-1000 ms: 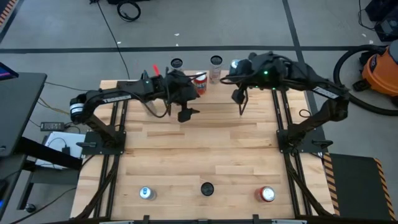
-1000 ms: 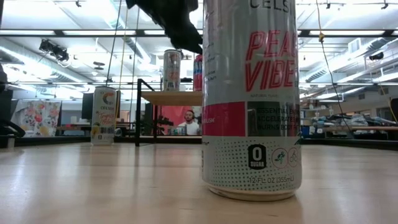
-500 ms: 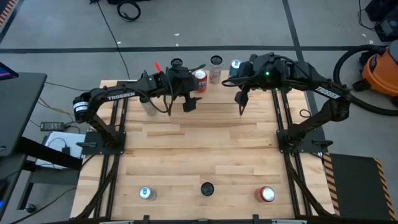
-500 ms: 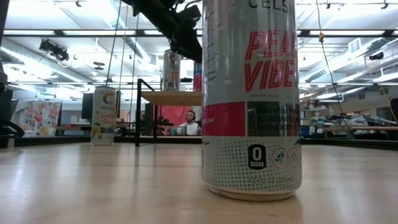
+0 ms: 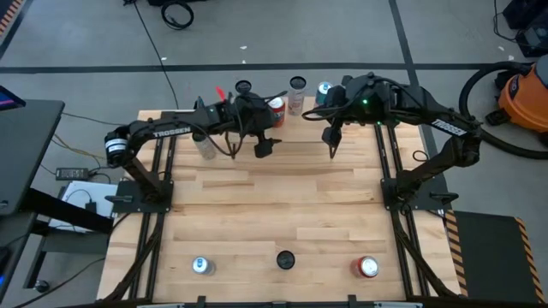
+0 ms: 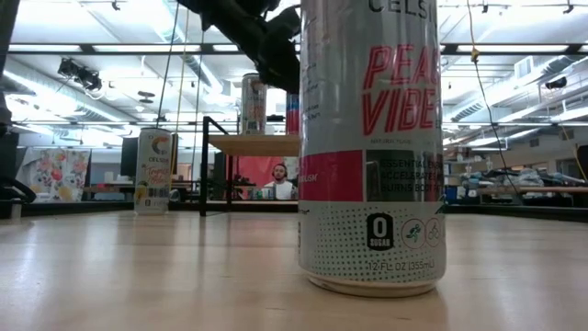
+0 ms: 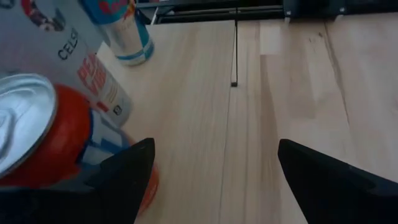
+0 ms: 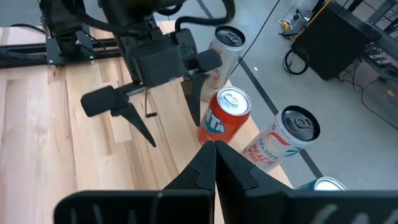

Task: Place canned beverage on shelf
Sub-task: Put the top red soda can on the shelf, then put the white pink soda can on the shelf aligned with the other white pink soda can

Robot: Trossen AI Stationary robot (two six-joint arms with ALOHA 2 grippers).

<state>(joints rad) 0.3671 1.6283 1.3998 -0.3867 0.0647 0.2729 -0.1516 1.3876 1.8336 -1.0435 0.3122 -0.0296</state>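
A red can stands at the table's far edge among several other cans. The shelf, a light board on thin black legs, carries two cans in the low view. My left gripper is open, tilted down. The red can stands outside its jaws, right beside one finger. Nothing is between the fingers. My right gripper is shut, held high to the right of the cans, with nothing in it. My left gripper has the outer side of one finger right next to the red can's side wall. I cannot tell whether they touch. The can stands upright on its base.
A white Celsius can, a pale can and a blue-topped can crowd the red one. Another can stands under my left arm. Three cans stand along the near edge. Bare wood lies between.
My left gripper has gone toward the table's far edge and a little right, closing on the red can and staying open. The can under my left arm has come into view. My right arm has kept still.
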